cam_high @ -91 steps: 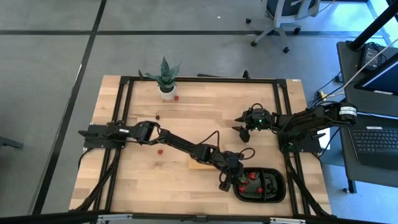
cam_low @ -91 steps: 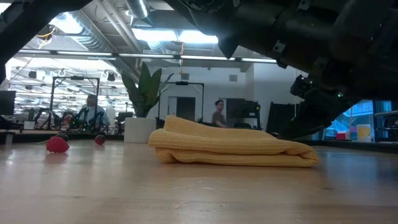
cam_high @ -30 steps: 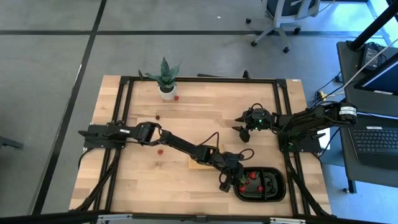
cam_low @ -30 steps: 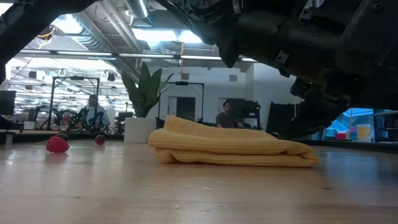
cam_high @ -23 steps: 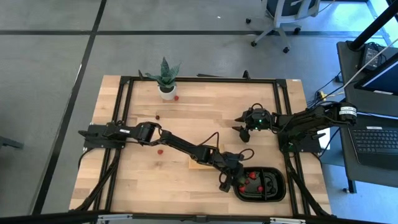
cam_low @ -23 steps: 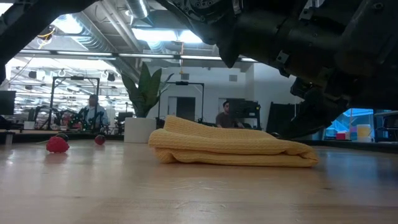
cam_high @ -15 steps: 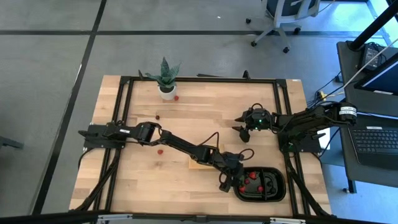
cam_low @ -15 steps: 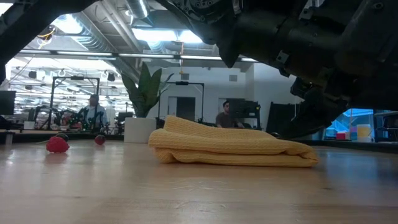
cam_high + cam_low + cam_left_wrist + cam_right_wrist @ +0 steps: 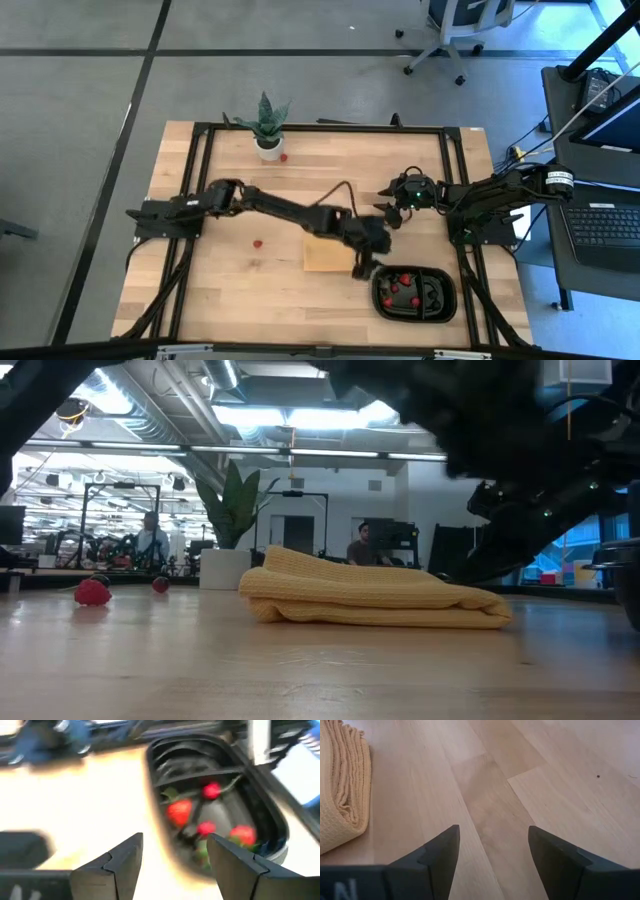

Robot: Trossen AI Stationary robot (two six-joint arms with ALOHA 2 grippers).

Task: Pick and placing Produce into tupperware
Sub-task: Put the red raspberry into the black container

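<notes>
Legible text: only a fragment. Right wrist view shows a pale letter "N" on the dark body of the right gripper (image 9: 490, 865), at frame edge, rest cut off. No readable labels, brands or numbers in the other views.

The left arm (image 9: 290, 210) stretches across the middle of the worktop (image 9: 230, 290), blocking passage there. A folded cloth (image 9: 327, 253) lies just beside the tray (image 9: 378, 300). A potted plant (image 9: 266, 125) stands at the far edge, well apart.

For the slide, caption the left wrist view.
Open left gripper beside the black tray, which holds red berries.
</notes>
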